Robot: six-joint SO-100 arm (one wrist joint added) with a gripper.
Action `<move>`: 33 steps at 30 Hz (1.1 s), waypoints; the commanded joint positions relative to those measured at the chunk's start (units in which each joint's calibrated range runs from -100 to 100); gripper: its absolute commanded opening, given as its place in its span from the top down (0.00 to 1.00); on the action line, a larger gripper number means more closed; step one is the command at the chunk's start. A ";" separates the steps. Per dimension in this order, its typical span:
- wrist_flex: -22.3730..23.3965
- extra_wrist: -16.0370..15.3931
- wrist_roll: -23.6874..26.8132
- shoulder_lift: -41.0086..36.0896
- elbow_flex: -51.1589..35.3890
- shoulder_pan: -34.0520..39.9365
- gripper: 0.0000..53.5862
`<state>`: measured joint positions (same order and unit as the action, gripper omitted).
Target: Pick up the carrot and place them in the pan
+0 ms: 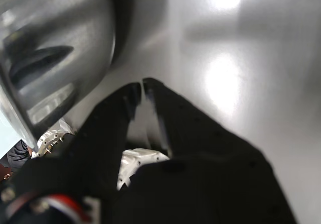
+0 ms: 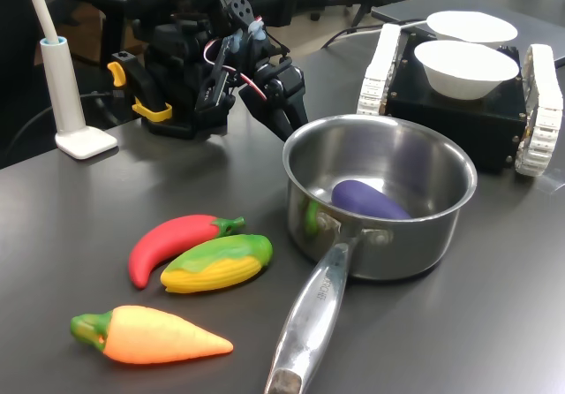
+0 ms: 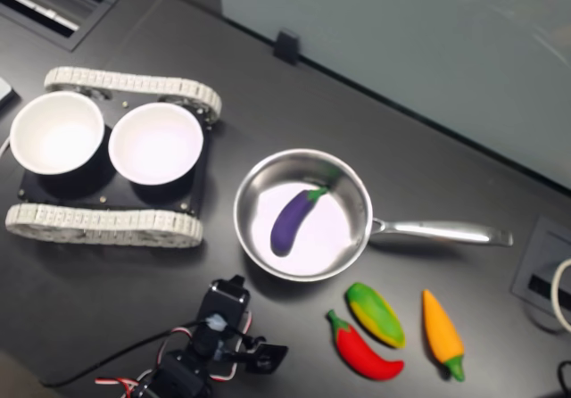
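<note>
carrot [image 2: 150,334] lies on the desk [image 2: 71,217] at the front of the first exterior view, well apart from the pan [image 2: 380,201]. pan holds a purple eggplant [image 2: 369,201]. beyond the pan rim, the gripper [image 2: 284,122] is empty, jaws nearly pressed together.

1. The gripper [image 1: 142,86] is black, and its two fingertips [image 1: 131,91] almost touch; only a thin gap stays between them.
2. Nothing is held between the jaws.
3. The pan [image 1: 55,53] shows its curved, shiny steel outer wall close beside the gripper.
4. The wall carries blurred dark and pale reflections.
5. The table [image 1: 261,83] below is grey and glossy, with two bright spots of reflected light.
6. White parts and red and black wires are visible near the base of the gripper.
</note>
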<state>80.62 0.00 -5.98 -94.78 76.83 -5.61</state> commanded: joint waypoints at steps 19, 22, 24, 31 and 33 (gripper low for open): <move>0.02 0.42 -1.17 -0.75 -2.91 1.25 1.00; 0.45 0.42 -1.22 -0.75 -3.37 0.91 1.00; 1.04 0.50 -1.22 -0.75 -4.09 0.56 1.00; 4.80 0.50 -1.27 -0.75 -9.36 -0.58 1.00; 5.48 0.50 -1.32 -0.75 -10.82 -0.35 1.00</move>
<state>84.79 0.00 -6.86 -94.78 72.76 -4.95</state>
